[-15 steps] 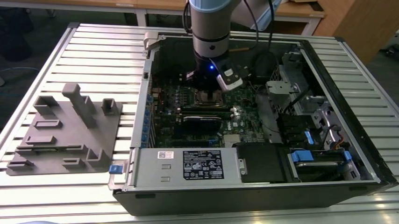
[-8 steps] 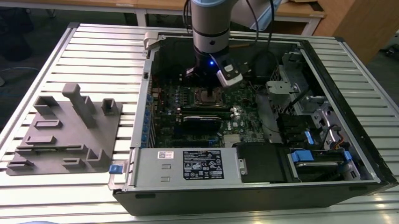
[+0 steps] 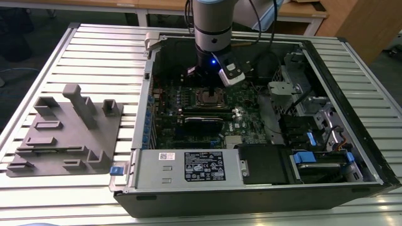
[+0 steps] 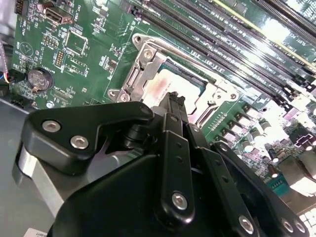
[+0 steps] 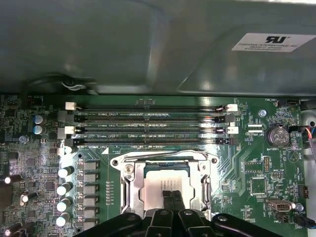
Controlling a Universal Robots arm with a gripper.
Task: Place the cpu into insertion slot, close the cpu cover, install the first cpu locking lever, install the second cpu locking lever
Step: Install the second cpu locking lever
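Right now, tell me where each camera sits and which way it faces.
Exterior view: off the arm, above, looking down into the open computer case; shows the arm and gripper.
First wrist view: on the wrist, facing the motherboard; fingertips over the cpu.
Second wrist view: on the wrist, angled past the gripper.
All three share the socket's cpu cover.

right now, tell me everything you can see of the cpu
The cpu is a small flat square chip with a dull silver-tan metal top. It lies level in the socket on the green board, framed by the metal cover. In both wrist views the gripper sits right over its near edge, hiding part of it; contact cannot be told.
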